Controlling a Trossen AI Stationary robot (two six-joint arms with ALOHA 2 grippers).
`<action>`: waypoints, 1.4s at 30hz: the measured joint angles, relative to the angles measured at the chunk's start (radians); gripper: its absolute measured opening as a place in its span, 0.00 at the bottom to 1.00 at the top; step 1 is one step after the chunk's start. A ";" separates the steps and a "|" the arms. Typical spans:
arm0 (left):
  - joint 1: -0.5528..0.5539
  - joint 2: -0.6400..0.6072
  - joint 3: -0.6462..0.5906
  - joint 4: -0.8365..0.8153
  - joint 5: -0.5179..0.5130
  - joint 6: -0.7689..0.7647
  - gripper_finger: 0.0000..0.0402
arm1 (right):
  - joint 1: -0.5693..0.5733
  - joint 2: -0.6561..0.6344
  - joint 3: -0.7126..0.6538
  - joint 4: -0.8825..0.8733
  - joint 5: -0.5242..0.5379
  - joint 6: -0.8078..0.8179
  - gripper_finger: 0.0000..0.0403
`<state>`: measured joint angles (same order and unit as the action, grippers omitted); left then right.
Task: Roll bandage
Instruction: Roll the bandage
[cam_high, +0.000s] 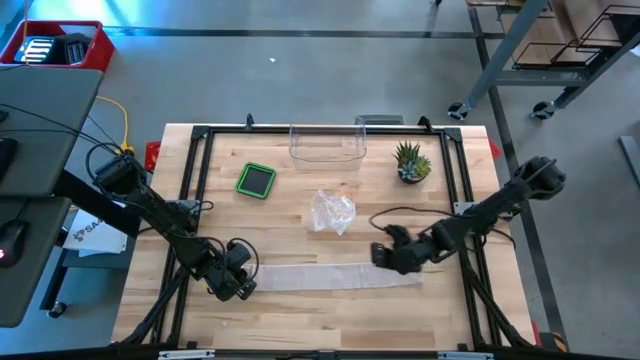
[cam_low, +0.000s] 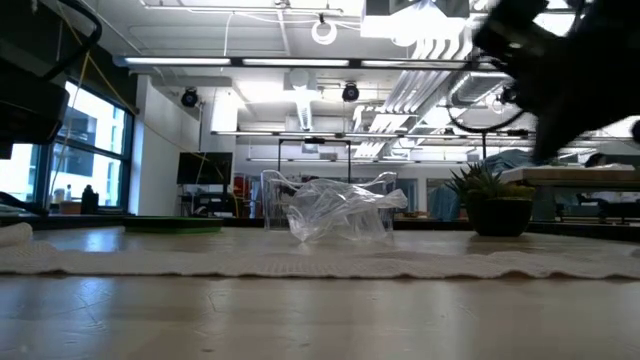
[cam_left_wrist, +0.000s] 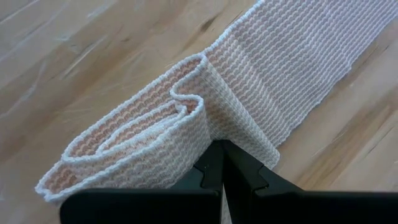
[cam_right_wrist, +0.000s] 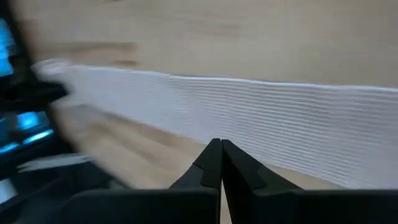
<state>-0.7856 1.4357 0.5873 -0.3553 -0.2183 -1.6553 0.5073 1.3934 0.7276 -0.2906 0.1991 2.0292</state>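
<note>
Left gripper (cam_left_wrist: 222, 163), fingers together, touches folded bandage (cam_left_wrist: 186, 124) end.

One bandage (cam_high: 335, 277), one plastic bag (cam_high: 332, 211) and one potted plant (cam_high: 411, 162) are counted. One clear box (cam_high: 327, 146) and one green lid (cam_high: 256, 180) are also seen.

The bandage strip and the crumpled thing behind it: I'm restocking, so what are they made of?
The long pale bandage strip looks like knitted elastic cloth, matte: ribbed weave, bound edges, one end loosely folded over. The crumpled clear wrapper seems thin plastic film: see-through, creased and glinting.
</note>
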 joint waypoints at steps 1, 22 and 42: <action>0.000 0.000 0.000 0.000 0.000 0.000 0.00 | -0.020 0.028 0.000 0.076 0.001 -0.033 0.00; 0.000 0.000 0.000 0.012 -0.003 0.027 0.00 | -0.294 0.953 1.154 -0.095 -0.342 -0.807 0.00; 0.010 -0.057 0.000 -0.012 -0.025 0.069 0.00 | -0.271 1.096 1.320 -0.312 -0.325 -0.883 0.00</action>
<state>-0.7761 1.3787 0.5877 -0.3675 -0.2428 -1.5866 0.2367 2.4889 2.0472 -0.6021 -0.1258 1.1460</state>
